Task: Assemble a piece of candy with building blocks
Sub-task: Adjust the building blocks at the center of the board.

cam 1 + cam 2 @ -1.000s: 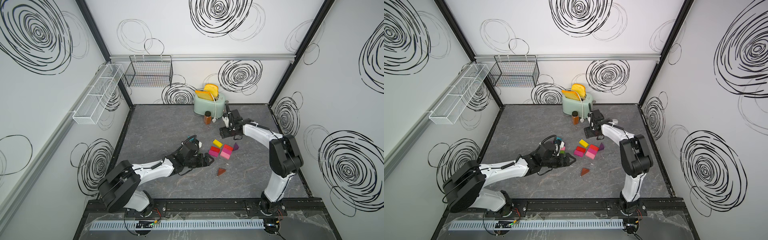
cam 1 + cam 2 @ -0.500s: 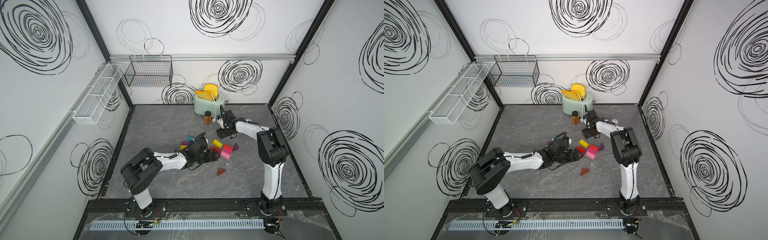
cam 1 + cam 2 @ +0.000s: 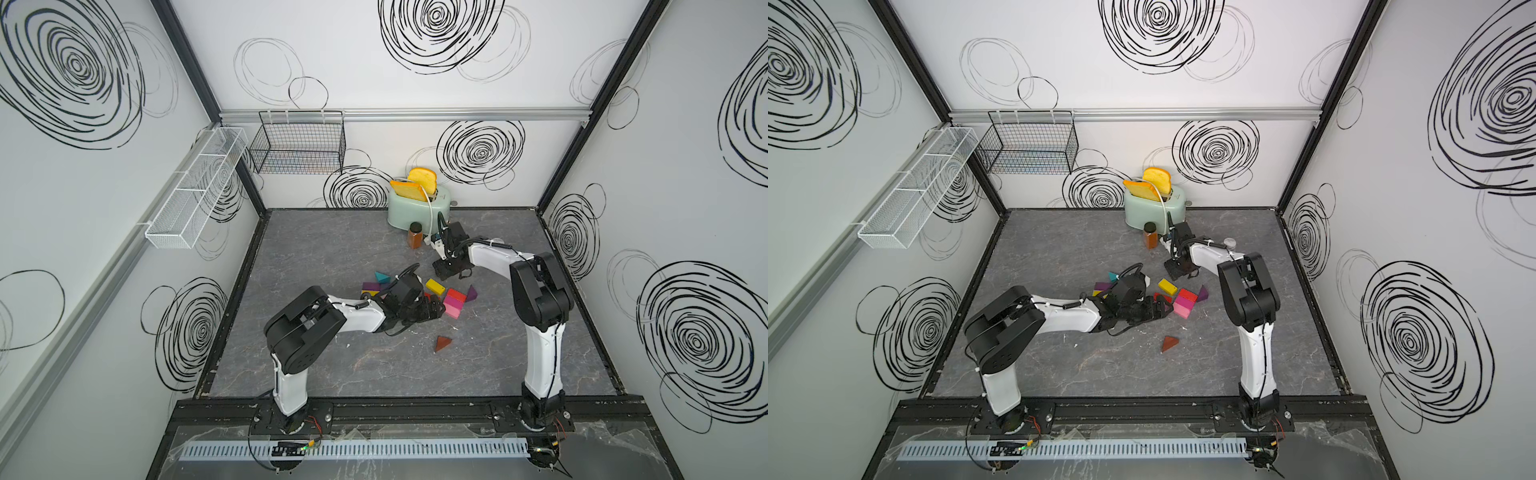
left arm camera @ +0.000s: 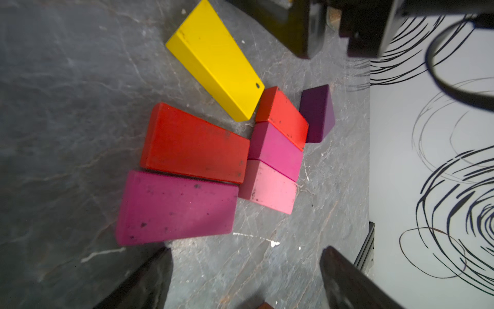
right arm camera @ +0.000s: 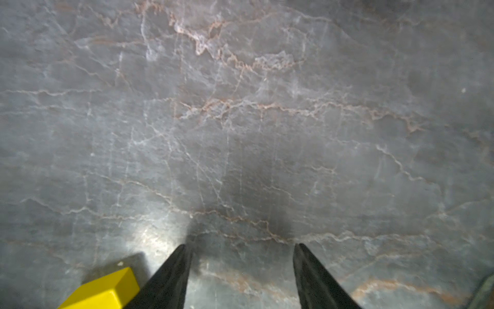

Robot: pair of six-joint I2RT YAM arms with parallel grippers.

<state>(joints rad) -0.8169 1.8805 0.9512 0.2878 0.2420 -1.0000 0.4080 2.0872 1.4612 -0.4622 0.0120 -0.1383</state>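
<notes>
The building blocks lie grouped mid-table. In the left wrist view, a yellow brick [image 4: 216, 58], red brick [image 4: 195, 144] and magenta brick [image 4: 176, 208] lie beside a row of small red [image 4: 283, 117], magenta [image 4: 276, 151] and pink [image 4: 268, 187] blocks. A purple wedge [image 4: 318, 112] lies next to that row. My left gripper [image 4: 246, 267] is open and empty, low beside the magenta brick. My right gripper [image 5: 240, 256] is open over bare table, next to the yellow brick [image 5: 107, 291]. In a top view, a brown wedge [image 3: 442, 343], teal wedge [image 3: 381, 277] and purple brick [image 3: 370, 286] lie apart.
A mint toaster [image 3: 417, 208] holding toast slices stands at the back wall, with a brown jar [image 3: 414, 235] in front of it, close to my right arm. A black wire basket [image 3: 299, 143] and a white wire basket [image 3: 195, 191] hang on the walls.
My left gripper has slid right, up to the block cluster. My right gripper has moved left and forward toward the yellow brick, and its jaws have narrowed.
</notes>
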